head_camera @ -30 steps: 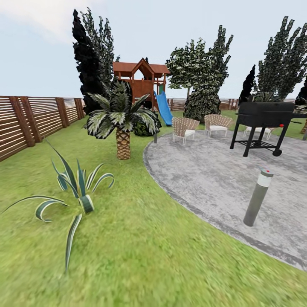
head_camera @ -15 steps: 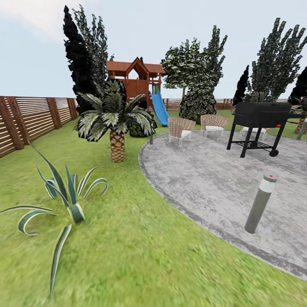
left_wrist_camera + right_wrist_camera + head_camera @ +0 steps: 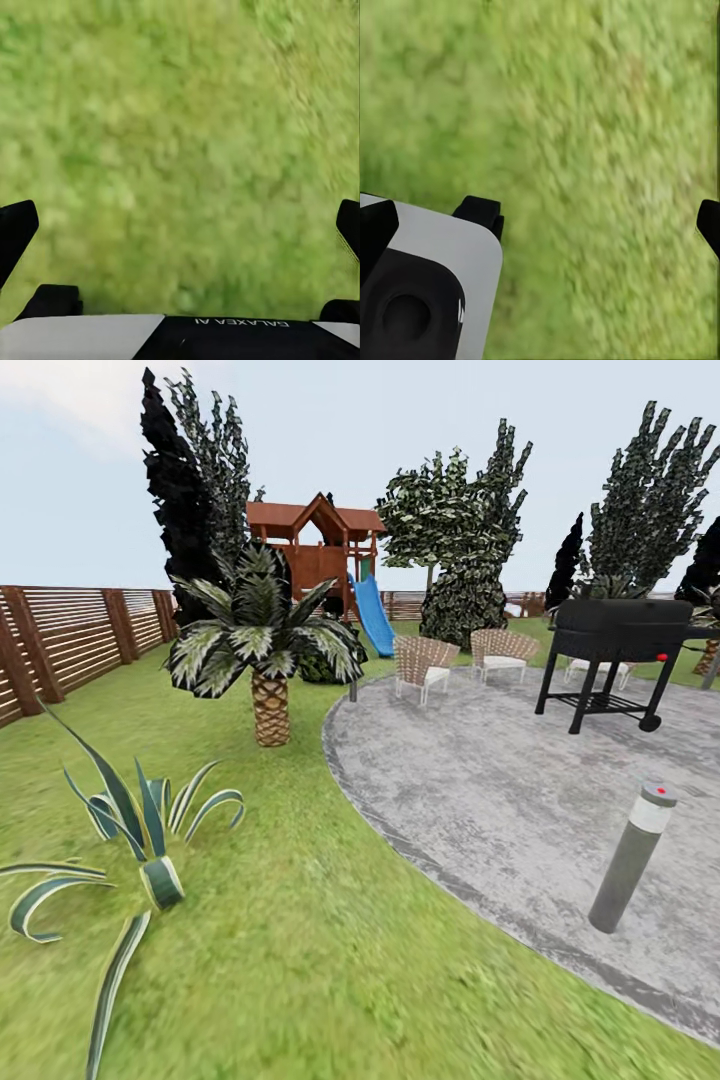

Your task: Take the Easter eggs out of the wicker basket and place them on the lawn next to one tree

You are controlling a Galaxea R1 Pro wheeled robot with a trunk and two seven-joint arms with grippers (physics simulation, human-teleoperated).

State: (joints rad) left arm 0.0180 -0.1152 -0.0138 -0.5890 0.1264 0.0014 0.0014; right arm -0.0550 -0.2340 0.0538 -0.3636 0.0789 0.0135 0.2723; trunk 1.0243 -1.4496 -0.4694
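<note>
View has swung slightly; the palm (image 3: 258, 650) sits nearer. Both grippers (image 3: 180, 225) (image 3: 540, 225) hang spread, empty, over lawn (image 3: 300, 940). Basket unseen: keep scanning slowly.

L gripper (image 3: 180, 225): two black fingers (image 3: 15, 229), blunt-tipped w/ rounded edges, one at each side of the left wrist view; the far one carried a thin pale line along its inner edge. Behind them sat black rounded knuckle blocks. The wrist body was black in the middle w/ white panels either side, cut on a slant, and bore white lettering "GALAXEA AI", seen upside down.

R gripper (image 3: 540, 217): same black fingers (image 3: 375, 236), matte, no screws or cables visible. Beside one finger was a light grey housing w/ rounded corner, a black inset panel w/ a round recess in it, and a small white mark at the panel's edge.
</note>
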